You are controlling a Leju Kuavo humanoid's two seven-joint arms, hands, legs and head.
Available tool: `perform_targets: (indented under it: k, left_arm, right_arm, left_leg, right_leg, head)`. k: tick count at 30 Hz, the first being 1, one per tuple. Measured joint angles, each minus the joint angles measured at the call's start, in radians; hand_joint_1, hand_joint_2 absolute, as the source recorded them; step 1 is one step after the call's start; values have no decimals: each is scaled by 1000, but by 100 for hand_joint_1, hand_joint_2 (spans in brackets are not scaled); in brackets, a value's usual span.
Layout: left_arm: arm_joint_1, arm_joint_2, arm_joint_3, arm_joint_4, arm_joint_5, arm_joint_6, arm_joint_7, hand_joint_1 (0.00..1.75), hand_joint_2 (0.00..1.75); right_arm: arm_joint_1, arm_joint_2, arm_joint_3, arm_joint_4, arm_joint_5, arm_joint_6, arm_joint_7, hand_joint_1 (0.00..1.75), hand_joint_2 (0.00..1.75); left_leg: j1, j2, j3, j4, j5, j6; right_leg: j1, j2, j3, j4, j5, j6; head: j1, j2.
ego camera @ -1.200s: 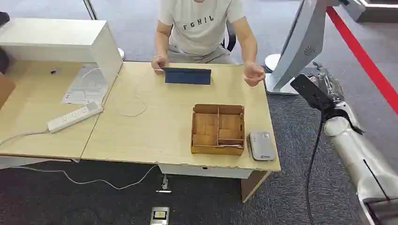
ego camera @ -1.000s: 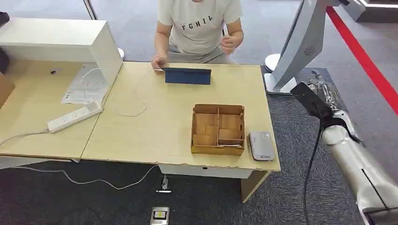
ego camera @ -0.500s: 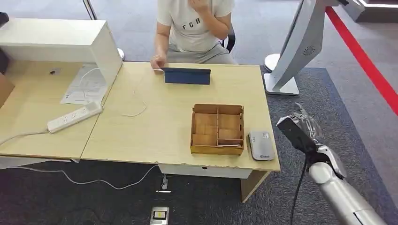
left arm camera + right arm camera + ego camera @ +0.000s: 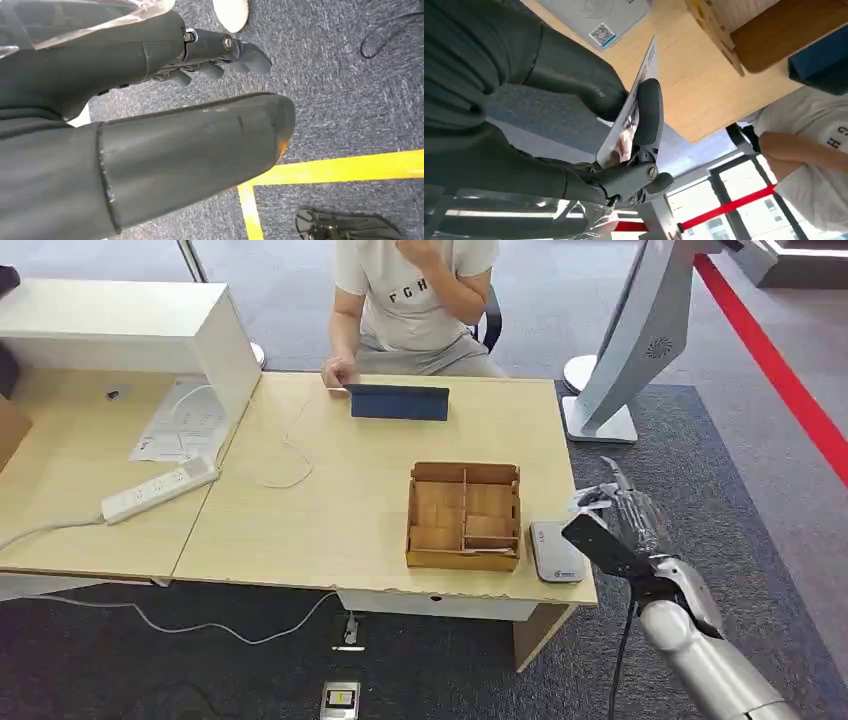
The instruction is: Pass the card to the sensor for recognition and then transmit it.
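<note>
On person's [image 4: 420, 300] shirt: "FGH"

On the table [image 4: 330, 500] before you, the divided box [image 4: 464, 516] sits near the front right, with the sensor [image 4: 553, 550] just beside it on the right. Your right hand [image 4: 625, 515] hangs beside the table's right edge, close to the sensor, pinching the card [image 4: 631, 110]. Behind the box stands a folded tablet case [image 4: 399, 402], and a person [image 4: 420, 300] sits at the far side.
</note>
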Motion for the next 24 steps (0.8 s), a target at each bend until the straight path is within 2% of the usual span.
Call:
perform_targets:
  k: [5, 14, 24]
  left_arm:
    - [-3, 0, 0, 0, -9, -9, -13, 0, 0]
    - [-2, 0, 0, 0, -19, -15, -29, 0, 0]
    - [-3, 0, 0, 0, -18, -15, -8, 0, 0]
  right_arm:
    - [-85, 29, 18, 30, 13, 44, -27, 175, 175]
    - [-247, 75, 48, 182, 37, 61, -100, 175, 175]
    - [-319, 101, 79, 332, 38, 72, -120, 175, 175]
  left_leg:
    - [0, 1, 0, 0, 1, -1]
    - [0, 0, 0, 0, 1, -1]
    - [0, 0, -1, 0, 1, -1]
  right_leg:
    - [0, 0, -1, 0, 0, 0]
    - [0, 0, 0, 0, 0, 0]
    - [0, 0, -1, 0, 0, 0]
  head:
    - [0, 0]
    - [0, 0]
    - [0, 0]
